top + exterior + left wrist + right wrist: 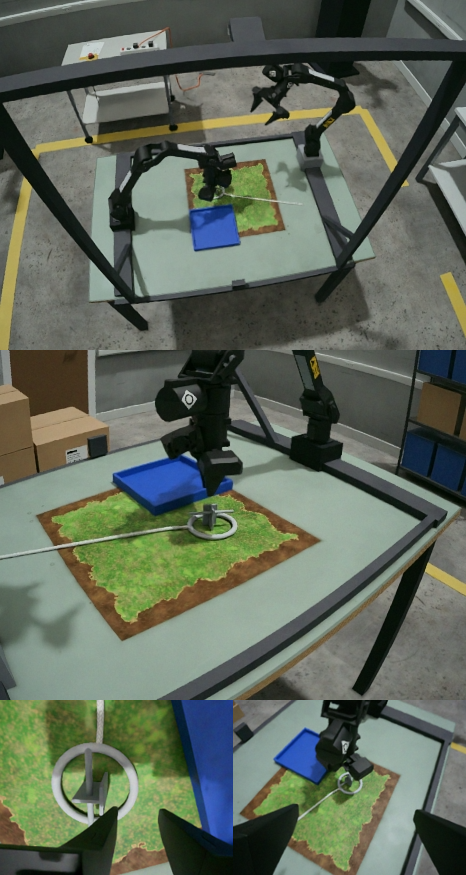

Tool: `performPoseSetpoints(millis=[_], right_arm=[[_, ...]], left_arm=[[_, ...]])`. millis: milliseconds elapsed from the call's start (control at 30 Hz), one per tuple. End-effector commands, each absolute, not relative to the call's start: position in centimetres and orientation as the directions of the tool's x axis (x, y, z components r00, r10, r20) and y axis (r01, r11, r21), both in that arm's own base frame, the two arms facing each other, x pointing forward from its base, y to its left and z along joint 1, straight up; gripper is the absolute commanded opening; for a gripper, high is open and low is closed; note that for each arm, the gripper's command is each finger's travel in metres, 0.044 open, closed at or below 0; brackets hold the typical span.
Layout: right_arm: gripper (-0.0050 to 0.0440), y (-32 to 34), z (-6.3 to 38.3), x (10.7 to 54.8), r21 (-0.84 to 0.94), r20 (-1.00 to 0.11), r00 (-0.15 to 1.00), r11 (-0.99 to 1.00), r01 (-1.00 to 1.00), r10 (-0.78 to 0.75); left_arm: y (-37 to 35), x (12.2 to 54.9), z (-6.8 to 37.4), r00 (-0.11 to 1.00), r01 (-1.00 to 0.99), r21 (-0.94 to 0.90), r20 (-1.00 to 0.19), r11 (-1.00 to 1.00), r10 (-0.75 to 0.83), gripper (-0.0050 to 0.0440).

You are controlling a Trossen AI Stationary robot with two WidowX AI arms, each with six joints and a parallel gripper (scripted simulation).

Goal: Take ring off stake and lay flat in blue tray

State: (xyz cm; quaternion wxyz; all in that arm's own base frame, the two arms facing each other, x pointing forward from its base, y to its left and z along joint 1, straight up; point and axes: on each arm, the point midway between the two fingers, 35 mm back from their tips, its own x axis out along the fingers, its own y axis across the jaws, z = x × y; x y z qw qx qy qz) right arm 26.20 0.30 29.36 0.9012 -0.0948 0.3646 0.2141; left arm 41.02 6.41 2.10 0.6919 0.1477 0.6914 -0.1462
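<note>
A grey ring (212,526) lies flat on the grass mat (150,560), around a short grey stake (211,515). A white rope (90,540) runs from the ring across the mat. In the left wrist view the ring (94,783) circles the stake (94,787). My left gripper (216,486) hangs just above the ring's rim on the tray side. Its fingers stand apart, with grass and part of the ring's rim between them. The blue tray (167,481) is empty beside the mat. My right gripper (267,107) is open, high above the table's far side.
A dark raised rail (380,490) runs along the table edges. The left arm's base (315,450) stands behind the tray. A dark frame (235,55) arches over the cell. Cardboard boxes (55,435) stand off the table.
</note>
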Motion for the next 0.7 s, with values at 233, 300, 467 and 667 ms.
performPoseSetpoints(millis=[233, 300, 467, 667], right_arm=[[0.0440, 0.4, 29.6, 25.9, -0.012, -0.702, 0.637, 0.888, -0.459, 0.320], [0.0440, 0.4, 29.6, 25.9, -0.012, -0.702, 0.637, 0.888, -0.459, 0.320], [0.0440, 0.4, 29.6, 25.9, -0.012, -0.702, 0.637, 0.888, -0.459, 0.320], [0.0440, 0.4, 29.6, 25.9, -0.012, -0.702, 0.637, 0.888, -0.459, 0.320]], left_arm=[[6.2, 41.1, -0.3, 0.005, 0.407, 0.002, -1.000, 0.913, 0.001, 0.0144], [6.2, 41.1, -0.3, 0.005, 0.407, 0.002, -1.000, 0.913, 0.001, 0.0144], [6.2, 41.1, -1.7, 0.005, 0.407, 0.002, -1.000, 0.913, 0.001, 0.0144], [6.3, 41.1, -2.7, 0.004, 0.406, 0.002, -1.000, 0.914, 0.001, 0.0144]])
